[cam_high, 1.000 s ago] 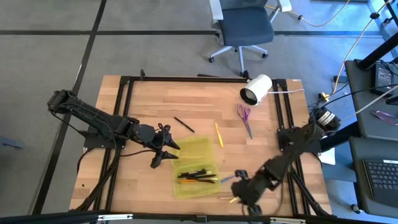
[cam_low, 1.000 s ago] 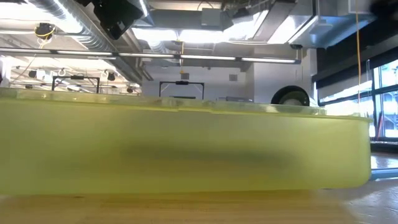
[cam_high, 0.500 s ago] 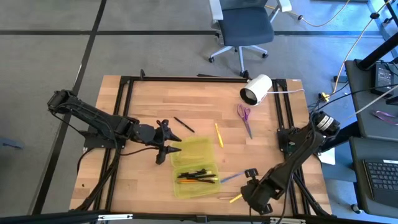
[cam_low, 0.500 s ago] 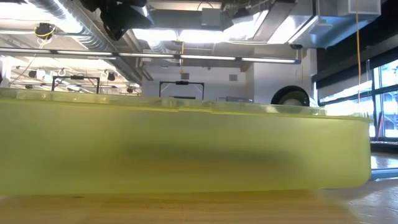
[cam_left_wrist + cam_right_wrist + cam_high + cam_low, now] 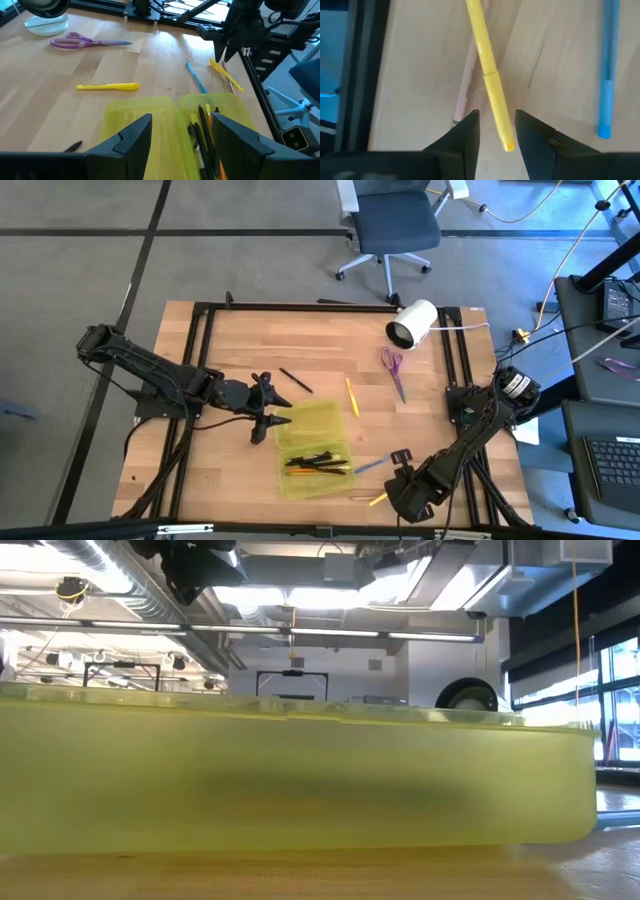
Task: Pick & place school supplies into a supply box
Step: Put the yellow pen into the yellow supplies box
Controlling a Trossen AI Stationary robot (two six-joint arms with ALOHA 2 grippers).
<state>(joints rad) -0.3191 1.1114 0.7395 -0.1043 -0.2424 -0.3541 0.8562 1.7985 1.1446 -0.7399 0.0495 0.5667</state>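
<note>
Yellow marker (image 5: 491,85) on the wood at six o'clock, right gripper (image 5: 497,131) above it, fingers spread astride, not pinching. Blue pen (image 5: 608,65) just beside. Toward centre, yellow-green pencil case (image 5: 316,442) lying open, dark pens (image 5: 318,463) inside; left gripper (image 5: 177,132) at its nine o'clock, spread, empty. Farther, purple scissors (image 5: 392,370) at one o'clock.

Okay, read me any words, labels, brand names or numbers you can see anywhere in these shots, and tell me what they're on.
No text can be read in any view.
Yellow pen, blue pen, scissors: no print shows.
Supply box: plain translucent plastic, no label visible.
White cylinder: no marking visible.
Keyboard on the side desk: keys too small to read.
</note>
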